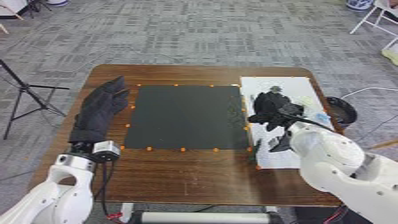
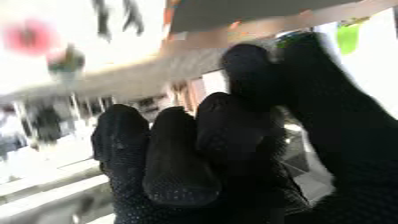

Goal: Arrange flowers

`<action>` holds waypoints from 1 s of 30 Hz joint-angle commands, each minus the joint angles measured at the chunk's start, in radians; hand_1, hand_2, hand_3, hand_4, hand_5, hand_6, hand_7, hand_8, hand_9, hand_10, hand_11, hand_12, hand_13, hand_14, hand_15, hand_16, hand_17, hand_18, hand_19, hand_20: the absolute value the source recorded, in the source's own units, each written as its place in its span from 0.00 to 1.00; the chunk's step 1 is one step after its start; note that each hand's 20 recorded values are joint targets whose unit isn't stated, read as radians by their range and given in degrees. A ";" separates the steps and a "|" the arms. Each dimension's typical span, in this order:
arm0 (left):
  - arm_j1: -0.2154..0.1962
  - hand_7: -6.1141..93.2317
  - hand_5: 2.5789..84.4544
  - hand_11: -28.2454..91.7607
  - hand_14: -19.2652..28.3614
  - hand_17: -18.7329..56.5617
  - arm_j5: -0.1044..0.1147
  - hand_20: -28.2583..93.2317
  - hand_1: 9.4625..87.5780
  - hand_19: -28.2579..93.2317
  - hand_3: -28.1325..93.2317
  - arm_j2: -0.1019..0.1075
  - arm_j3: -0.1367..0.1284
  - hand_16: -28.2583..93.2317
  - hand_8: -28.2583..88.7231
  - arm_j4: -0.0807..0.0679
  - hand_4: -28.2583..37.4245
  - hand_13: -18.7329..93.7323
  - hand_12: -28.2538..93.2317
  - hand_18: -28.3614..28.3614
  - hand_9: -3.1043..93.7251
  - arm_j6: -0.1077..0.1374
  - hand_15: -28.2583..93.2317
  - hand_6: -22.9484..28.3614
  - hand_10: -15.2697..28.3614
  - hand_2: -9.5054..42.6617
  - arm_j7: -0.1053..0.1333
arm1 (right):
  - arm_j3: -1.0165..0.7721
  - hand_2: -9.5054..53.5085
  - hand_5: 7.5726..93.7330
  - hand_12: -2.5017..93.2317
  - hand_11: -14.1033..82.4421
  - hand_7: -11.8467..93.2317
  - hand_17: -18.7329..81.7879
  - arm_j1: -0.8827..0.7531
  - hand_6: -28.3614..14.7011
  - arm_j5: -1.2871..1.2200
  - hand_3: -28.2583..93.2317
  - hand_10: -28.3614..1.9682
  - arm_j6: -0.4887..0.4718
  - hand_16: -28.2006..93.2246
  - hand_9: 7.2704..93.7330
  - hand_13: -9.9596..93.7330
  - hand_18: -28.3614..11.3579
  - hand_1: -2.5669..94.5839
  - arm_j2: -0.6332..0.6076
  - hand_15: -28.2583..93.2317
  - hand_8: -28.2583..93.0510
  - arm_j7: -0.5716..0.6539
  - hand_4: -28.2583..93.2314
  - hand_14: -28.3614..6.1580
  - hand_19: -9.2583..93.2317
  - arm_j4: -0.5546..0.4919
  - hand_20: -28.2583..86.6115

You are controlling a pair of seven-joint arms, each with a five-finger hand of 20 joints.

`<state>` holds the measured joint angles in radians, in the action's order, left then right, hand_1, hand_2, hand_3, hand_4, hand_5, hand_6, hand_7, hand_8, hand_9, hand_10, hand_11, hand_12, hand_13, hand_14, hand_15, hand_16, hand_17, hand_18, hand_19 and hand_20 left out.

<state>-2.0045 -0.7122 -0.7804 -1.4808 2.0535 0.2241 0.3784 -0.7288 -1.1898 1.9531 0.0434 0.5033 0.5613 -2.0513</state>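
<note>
On a brown wooden worktop (image 1: 191, 185) above grey carpet (image 1: 213, 40), a black mat (image 1: 182, 117) dotted with orange lies beside a white sheet (image 1: 282, 161). The robot's left hand (image 1: 99, 107) rests with fingers straight; its right hand (image 1: 271, 107) is over the sheet, its grip impossible to tell. A blurred red flower (image 2: 30, 38) shows against white. A tripod (image 1: 25, 89) stands at left.

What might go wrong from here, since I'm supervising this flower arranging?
The right robot hand is over the cluttered white sheet, so it might brush the small items there. The black cable by the left robot hand could snag if that arm moves.
</note>
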 commanded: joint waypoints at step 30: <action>-0.062 0.29 0.34 0.41 0.66 0.12 0.007 0.34 0.25 0.55 0.78 -0.020 -0.002 0.29 0.16 0.012 0.04 0.33 0.39 0.83 0.26 -0.013 0.46 0.50 0.58 0.07 -0.017 | 0.266 0.03 1.00 0.43 0.74 0.51 0.73 0.100 0.71 0.040 0.77 0.63 -0.430 0.54 1.00 0.93 0.14 0.21 0.120 0.90 0.17 0.198 0.00 0.57 1.00 0.072 0.86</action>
<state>-2.0510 -0.7104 -0.7896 -1.4856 2.0563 0.2227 0.3718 -0.5265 -1.1139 1.9580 -0.3663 0.5811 0.7102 -2.0487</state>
